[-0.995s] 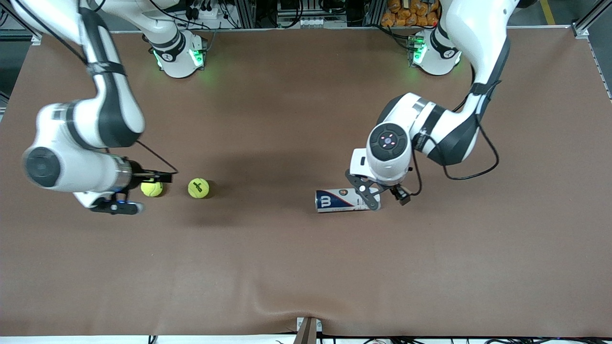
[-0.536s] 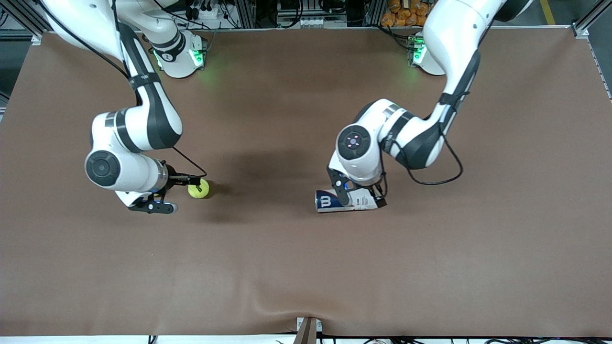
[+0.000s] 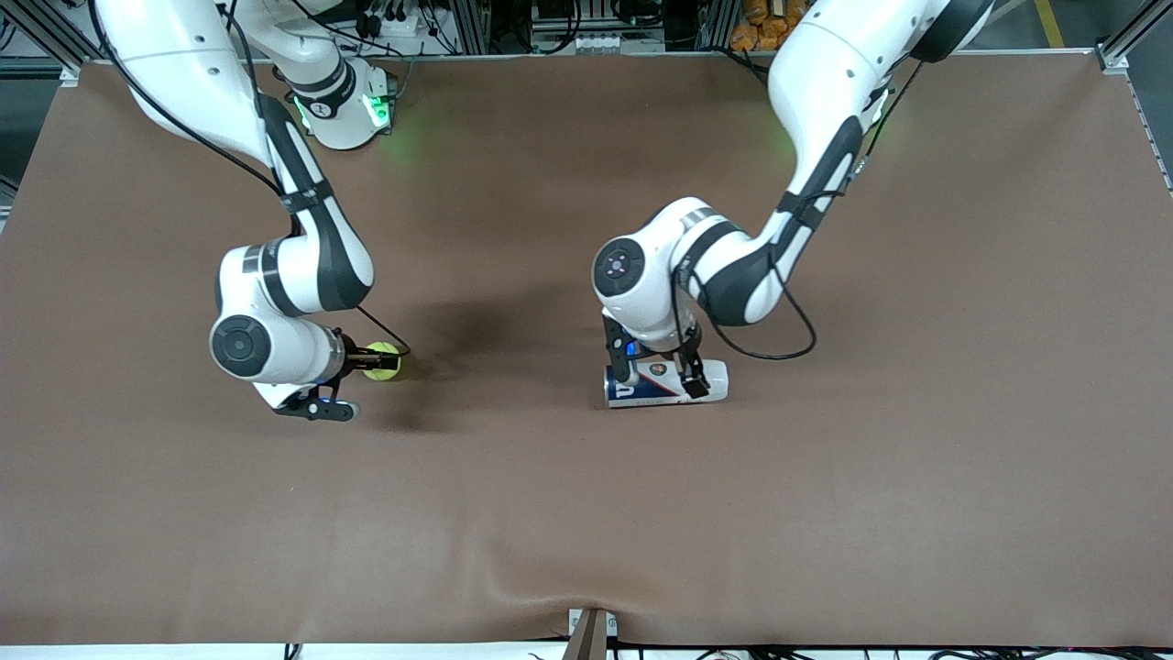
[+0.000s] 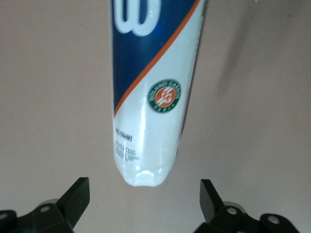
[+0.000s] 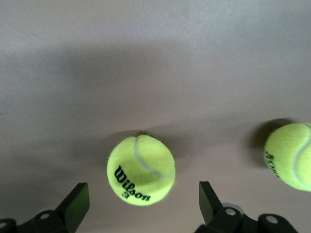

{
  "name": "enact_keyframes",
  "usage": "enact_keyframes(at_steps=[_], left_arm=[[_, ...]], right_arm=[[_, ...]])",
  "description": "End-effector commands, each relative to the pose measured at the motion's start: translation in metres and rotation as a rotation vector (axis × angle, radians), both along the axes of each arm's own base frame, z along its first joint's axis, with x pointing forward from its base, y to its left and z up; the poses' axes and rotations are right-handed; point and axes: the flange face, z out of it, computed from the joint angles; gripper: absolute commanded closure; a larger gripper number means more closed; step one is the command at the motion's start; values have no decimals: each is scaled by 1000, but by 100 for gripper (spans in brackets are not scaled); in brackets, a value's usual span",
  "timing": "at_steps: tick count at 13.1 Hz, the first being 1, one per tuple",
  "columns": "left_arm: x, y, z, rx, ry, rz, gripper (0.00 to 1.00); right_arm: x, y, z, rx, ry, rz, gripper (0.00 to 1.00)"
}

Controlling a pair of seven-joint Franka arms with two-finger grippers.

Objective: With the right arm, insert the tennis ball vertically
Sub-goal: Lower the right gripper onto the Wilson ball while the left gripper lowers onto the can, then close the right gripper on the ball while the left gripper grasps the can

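A white and blue plastic tennis ball can [image 3: 666, 382] lies on its side on the brown table [image 3: 586, 513], the left claw [image 3: 656, 370] spread wide astride it. Toward the right arm's end, the right claw [image 5: 141, 204], also wide, hovers low over a fuzzy yellow tennis ball [image 5: 141, 170]; a second yellow ball [image 5: 290, 155] sits beside. Best to centre the fingers on the ball before closing.

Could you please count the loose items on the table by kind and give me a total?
Tennis balls: 2
Ball can, lying on its side: 1
Total: 3
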Motion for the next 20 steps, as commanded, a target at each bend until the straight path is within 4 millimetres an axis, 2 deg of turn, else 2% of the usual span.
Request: enact_keyframes(at_steps=[1, 4, 9, 10, 12, 14, 15, 18, 20], left_arm=[[5, -3, -12, 32, -8, -35, 0], [8, 2, -22, 42, -6, -14, 0], [15, 8, -41, 54, 5, -12, 0], [18, 12, -44, 48, 6, -13, 0], [16, 8, -52, 47, 8, -15, 0], [19, 10, -57, 41, 4, -20, 0], [19, 11, -59, 45, 2, -20, 0], [20, 14, -66, 55, 8, -27, 0], [22, 19, -73, 70, 25, -52, 0]], right_arm=[[-8, 4, -11, -2, -1, -14, 0], [-12, 5, -34, -10, 5, -11, 0], [-13, 5, -49, -14, 7, -13, 0], [-12, 3, -48, -14, 7, -16, 27], [-11, 4, -42, -12, 6, -16, 59], [-11, 13, -31, -13, 18, 5, 90], [-10, 12, -23, -16, 27, 9, 100], [1, 6, 16, -14, 52, 4, 100], [11, -10, 54, -17, 54, 7, 100]])
